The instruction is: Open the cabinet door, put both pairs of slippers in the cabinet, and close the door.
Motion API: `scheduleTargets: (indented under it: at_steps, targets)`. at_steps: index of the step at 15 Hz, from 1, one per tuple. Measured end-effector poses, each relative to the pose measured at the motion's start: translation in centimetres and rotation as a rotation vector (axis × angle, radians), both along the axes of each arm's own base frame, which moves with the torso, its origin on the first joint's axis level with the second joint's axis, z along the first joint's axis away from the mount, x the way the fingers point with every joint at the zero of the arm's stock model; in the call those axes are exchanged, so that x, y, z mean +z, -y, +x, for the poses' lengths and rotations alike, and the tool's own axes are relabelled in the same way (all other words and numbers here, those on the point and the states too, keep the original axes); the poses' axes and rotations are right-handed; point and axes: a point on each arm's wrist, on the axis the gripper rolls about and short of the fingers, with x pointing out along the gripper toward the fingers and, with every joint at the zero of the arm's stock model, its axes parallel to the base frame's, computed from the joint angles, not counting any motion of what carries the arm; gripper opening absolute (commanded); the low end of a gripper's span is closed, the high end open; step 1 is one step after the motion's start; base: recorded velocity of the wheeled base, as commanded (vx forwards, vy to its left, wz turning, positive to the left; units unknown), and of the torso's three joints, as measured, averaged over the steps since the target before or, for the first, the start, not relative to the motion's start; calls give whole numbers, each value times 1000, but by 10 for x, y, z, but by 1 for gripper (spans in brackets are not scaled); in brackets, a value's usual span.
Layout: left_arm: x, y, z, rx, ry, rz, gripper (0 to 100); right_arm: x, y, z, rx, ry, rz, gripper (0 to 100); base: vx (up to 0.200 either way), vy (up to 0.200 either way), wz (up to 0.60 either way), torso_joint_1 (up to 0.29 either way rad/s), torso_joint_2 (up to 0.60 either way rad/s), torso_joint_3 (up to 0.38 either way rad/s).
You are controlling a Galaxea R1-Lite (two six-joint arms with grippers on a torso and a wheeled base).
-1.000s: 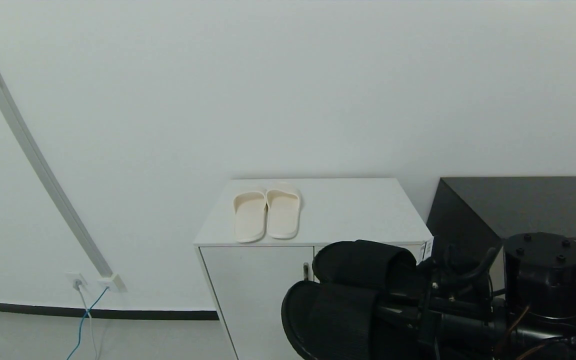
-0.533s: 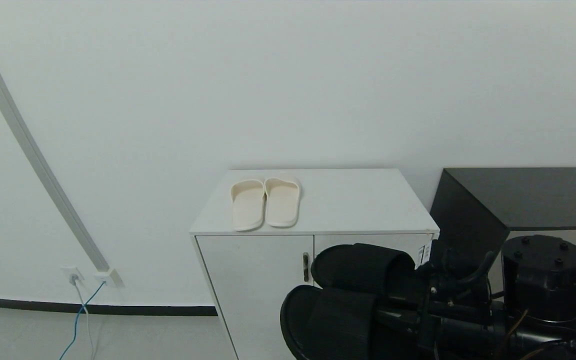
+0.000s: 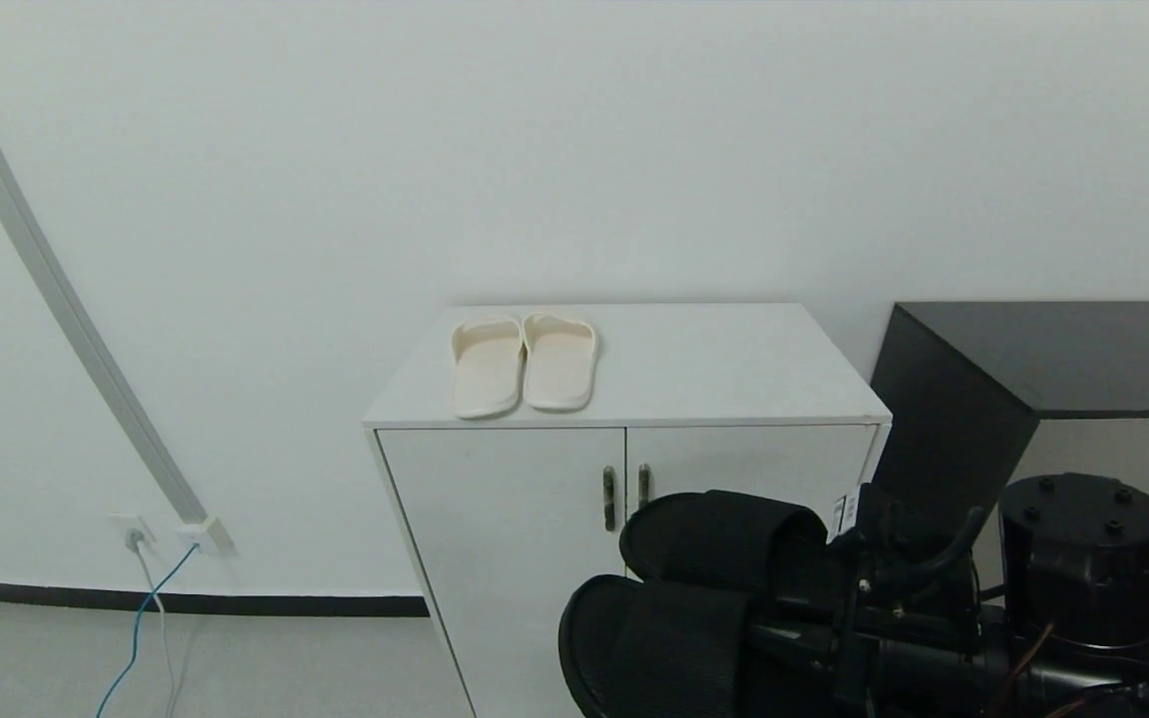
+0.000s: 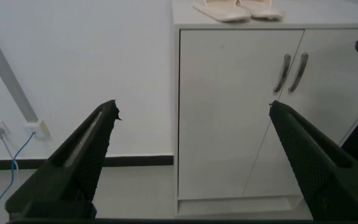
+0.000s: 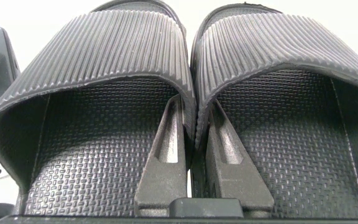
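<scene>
A white two-door cabinet (image 3: pixel 495 519) stands against the wall, both doors shut, with two metal handles (image 3: pixel 624 497) at the middle seam. A cream pair of slippers (image 3: pixel 523 363) lies on its top, toward the left. My right gripper (image 5: pixel 194 163) is shut on the black pair of slippers (image 3: pixel 694 598), pinching their inner side walls together; it holds them low, in front of the right door. My left gripper (image 4: pixel 192 149) is open, its fingers (image 4: pixel 86 155) wide apart, facing the cabinet (image 4: pixel 241 106) and its handles (image 4: pixel 291 71) from a distance.
A black table (image 3: pixel 1053 369) stands right of the cabinet. A slanted cable duct (image 3: pixel 66 299) runs down the wall to sockets (image 3: pixel 166 534) with a blue cable (image 3: pixel 141 628) at the left. Grey floor lies before the cabinet on the left.
The head view has shifted, so the cabinet sits higher in the picture and more of its doors and both handles show. The black slippers stay in the same grip.
</scene>
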Motion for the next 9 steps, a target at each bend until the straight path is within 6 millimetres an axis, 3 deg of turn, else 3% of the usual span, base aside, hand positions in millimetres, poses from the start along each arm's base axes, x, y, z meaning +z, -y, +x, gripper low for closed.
scheduleTargets:
  at_steps: [9]
  targets:
    - [0, 0, 0, 0, 0, 0, 100, -2, -2, -3, 16, -5, -7, 0, 0, 0, 0, -199, 525, 320]
